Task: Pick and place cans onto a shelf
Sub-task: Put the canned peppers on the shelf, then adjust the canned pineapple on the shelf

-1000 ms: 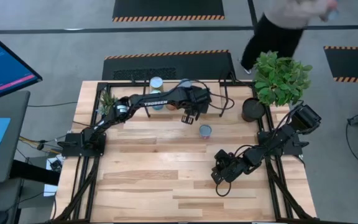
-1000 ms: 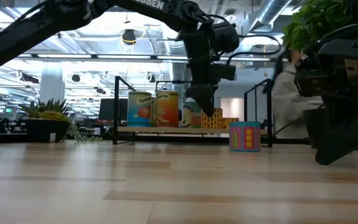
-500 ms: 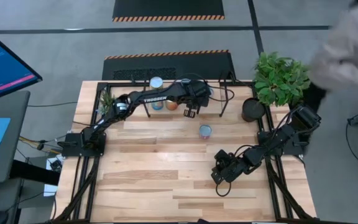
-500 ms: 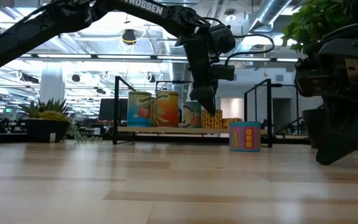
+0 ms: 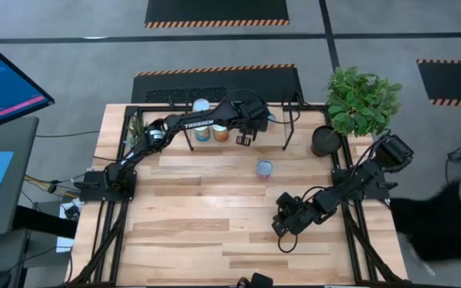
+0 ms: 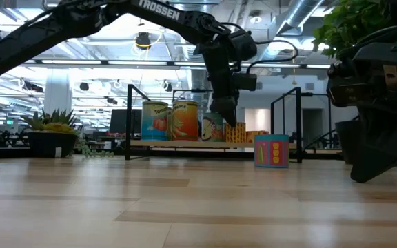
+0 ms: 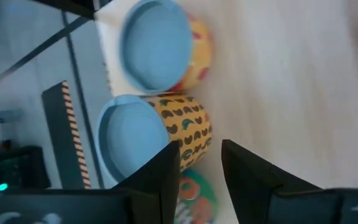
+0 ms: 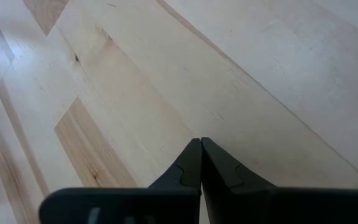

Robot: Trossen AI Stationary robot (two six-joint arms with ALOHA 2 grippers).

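Across the plank surface (image 5: 214, 216), the shelf (image 6: 185, 143) sits at twelve o'clock so cans (image 5: 202, 106) line up there. Above it hangs the left pincer (image 5: 243, 140), jaws apart and empty. One can (image 5: 264, 168) waits at centre. Right pincer (image 8: 200, 163) rests closed at four o'clock.

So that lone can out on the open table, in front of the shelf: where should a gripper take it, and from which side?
Take the can by its round side wall, about mid-height, coming straight down from above with one finger on each side. It stands upright with its flat top up and bare table all around it, so nothing blocks a top-down approach. The shelf and its cans sit well behind it.
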